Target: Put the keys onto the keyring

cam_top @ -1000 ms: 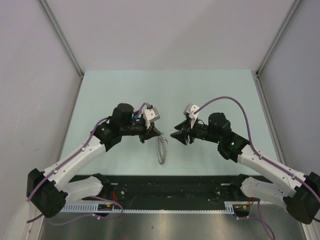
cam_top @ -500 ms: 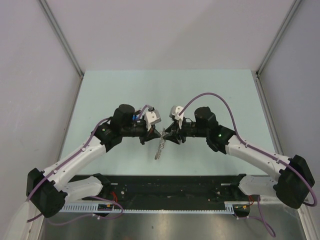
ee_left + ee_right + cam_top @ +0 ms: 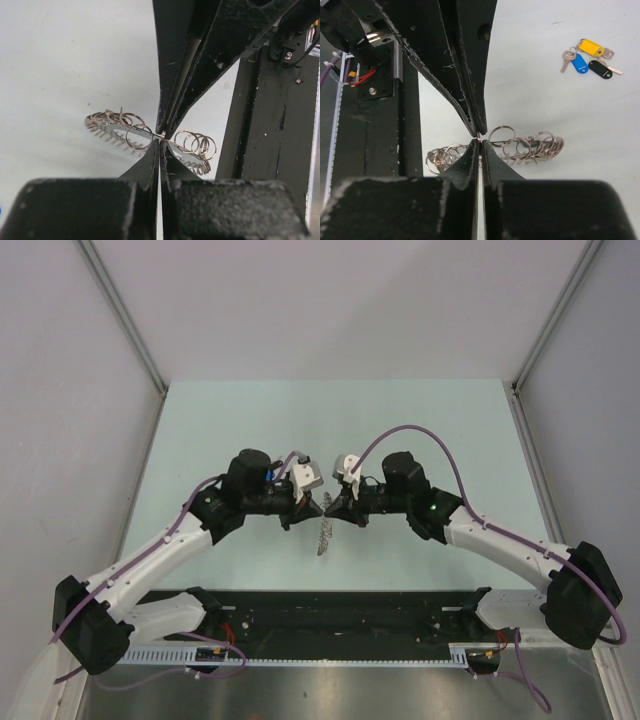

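Observation:
The keyring point(image 3: 322, 535) is a limp silvery loop strung with several small split rings. It hangs between my two grippers above the pale green table point(image 3: 330, 420). My left gripper point(image 3: 318, 507) and right gripper point(image 3: 332, 508) meet tip to tip, both shut on the same spot of the keyring's top edge. In the left wrist view my left gripper point(image 3: 160, 142) pinches the keyring point(image 3: 112, 125). In the right wrist view my right gripper point(image 3: 480, 143) pinches the keyring point(image 3: 530, 145). The keys point(image 3: 586, 57), with yellow, blue and black heads, lie together on the table beyond it.
A black rail point(image 3: 320, 612) runs along the table's near edge below the hanging ring. White walls with metal corner posts point(image 3: 120, 315) close in the table on three sides. The keys do not show clearly in the top view.
My right gripper has moved left from a few centimetres away and closed on the keyring beside my left gripper. The ring now hangs shorter and slightly tilted.

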{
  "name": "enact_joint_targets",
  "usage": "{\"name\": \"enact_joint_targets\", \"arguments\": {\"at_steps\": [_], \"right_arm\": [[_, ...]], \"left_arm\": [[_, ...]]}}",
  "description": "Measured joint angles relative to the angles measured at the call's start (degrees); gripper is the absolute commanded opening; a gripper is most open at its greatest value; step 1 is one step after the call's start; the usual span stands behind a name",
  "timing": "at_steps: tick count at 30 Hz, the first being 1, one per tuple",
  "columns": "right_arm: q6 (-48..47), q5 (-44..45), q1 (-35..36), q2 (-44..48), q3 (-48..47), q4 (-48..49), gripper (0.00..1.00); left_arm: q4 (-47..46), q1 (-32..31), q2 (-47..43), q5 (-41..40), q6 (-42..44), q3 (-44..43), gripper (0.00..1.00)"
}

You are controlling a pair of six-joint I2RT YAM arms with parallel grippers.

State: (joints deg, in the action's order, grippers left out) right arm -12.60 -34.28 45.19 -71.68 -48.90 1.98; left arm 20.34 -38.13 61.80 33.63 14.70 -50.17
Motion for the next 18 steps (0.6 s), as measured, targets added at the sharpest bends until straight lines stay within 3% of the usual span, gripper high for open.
{"name": "enact_joint_targets", "arguments": {"at_steps": [2,3,6,11,18], "right_arm": [[0.2,-0.3,-0.1,0.0,-0.1,-0.3,0.0],[0.3,-0.7,-0.2,0.0,-0.1,-0.4,0.0],[1.2,-0.9,-0.7,0.1,-0.1,-0.5,0.0],[3.9,-1.0,-1.4,2.4,0.0,0.8,0.0],[10.8,-1.7,-1.9,8.8,2.6,11.4,0.0]], "left_arm": [[0.0,0.0,-0.1,-0.2,0.3,0.0,0.14],[-0.1,0.0,-0.3,-0.3,0.3,0.0,0.26],[-1.8,0.3,-3.0,-0.4,-0.2,0.1,0.4],[-12.5,4.4,-13.6,-0.3,-5.1,3.8,0.46],[-28.3,6.8,-20.7,-0.2,-15.2,11.1,0.49]]}}
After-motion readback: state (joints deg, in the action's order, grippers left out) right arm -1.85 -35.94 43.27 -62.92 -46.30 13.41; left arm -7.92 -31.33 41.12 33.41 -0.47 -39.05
